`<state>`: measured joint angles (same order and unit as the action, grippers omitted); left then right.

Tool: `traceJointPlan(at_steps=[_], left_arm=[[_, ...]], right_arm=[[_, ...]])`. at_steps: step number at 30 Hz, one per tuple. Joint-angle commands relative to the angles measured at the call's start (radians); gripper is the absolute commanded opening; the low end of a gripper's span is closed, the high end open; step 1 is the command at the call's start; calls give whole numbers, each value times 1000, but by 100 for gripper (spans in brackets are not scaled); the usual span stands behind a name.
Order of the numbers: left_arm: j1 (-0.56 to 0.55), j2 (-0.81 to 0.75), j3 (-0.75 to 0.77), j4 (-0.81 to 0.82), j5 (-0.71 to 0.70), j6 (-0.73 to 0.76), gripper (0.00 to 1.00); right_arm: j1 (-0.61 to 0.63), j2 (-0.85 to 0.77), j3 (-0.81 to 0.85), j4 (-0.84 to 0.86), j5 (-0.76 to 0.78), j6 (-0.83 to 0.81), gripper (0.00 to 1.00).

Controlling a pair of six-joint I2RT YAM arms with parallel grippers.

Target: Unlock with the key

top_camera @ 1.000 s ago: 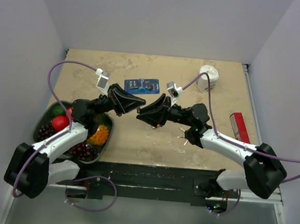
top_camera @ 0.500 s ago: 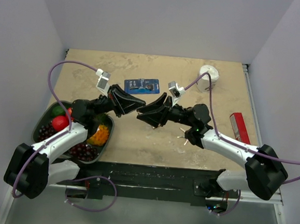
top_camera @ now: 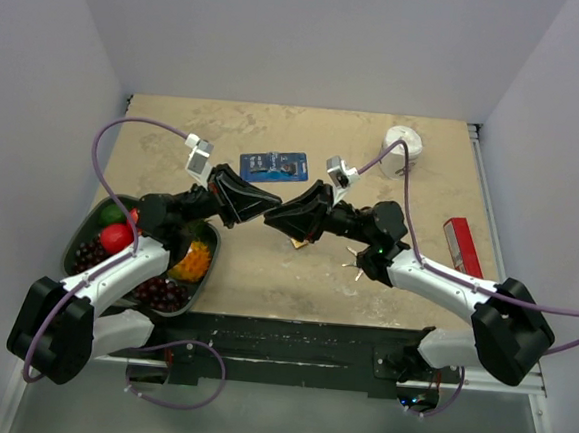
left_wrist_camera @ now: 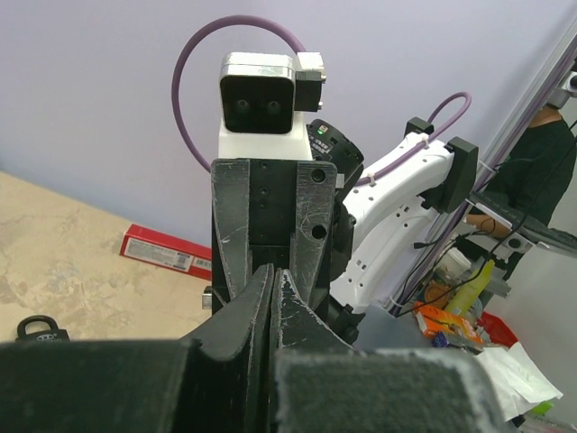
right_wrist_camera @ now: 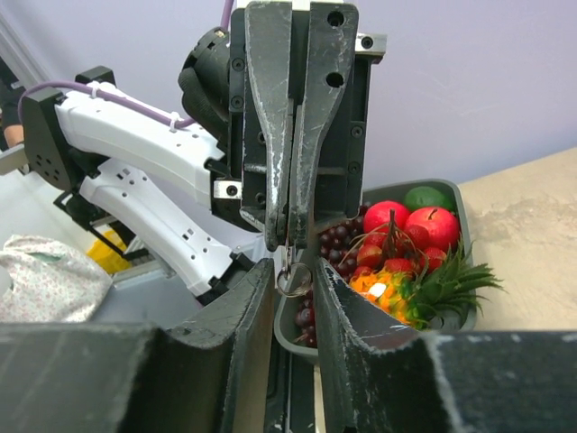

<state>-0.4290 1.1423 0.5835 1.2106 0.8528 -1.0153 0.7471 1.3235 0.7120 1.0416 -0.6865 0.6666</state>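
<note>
My left gripper (top_camera: 270, 204) is shut and held above the table's middle. In the right wrist view its fingers (right_wrist_camera: 288, 135) pinch a thin silver piece, and a small metal key ring (right_wrist_camera: 294, 281) hangs from their tip. This is the key, with its black heads hidden between the fingers. My right gripper (top_camera: 273, 215) faces it tip to tip. It is open (right_wrist_camera: 293, 271), with its jaws either side of the ring and not touching it. The left wrist view shows my shut left gripper (left_wrist_camera: 273, 278) and a black padlock (left_wrist_camera: 41, 327) on the table beyond.
A tray of fruit (top_camera: 79, 235) sits at the left under my left arm. A blue card (top_camera: 274, 164) and a white roll (top_camera: 403, 150) lie at the back. A red box (top_camera: 461, 243) lies at the right. Small silver pieces (top_camera: 350, 258) lie by my right arm.
My right gripper has risen slightly, and its open jaws now flank the hanging ring. The left arm has not moved.
</note>
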Motion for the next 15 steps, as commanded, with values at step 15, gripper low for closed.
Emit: traceJointPlan(at_steps=[15], left_arm=[[-14,-10,6,73,-8,6,0]], right_arm=[[1,14,15,100,33,31,5]])
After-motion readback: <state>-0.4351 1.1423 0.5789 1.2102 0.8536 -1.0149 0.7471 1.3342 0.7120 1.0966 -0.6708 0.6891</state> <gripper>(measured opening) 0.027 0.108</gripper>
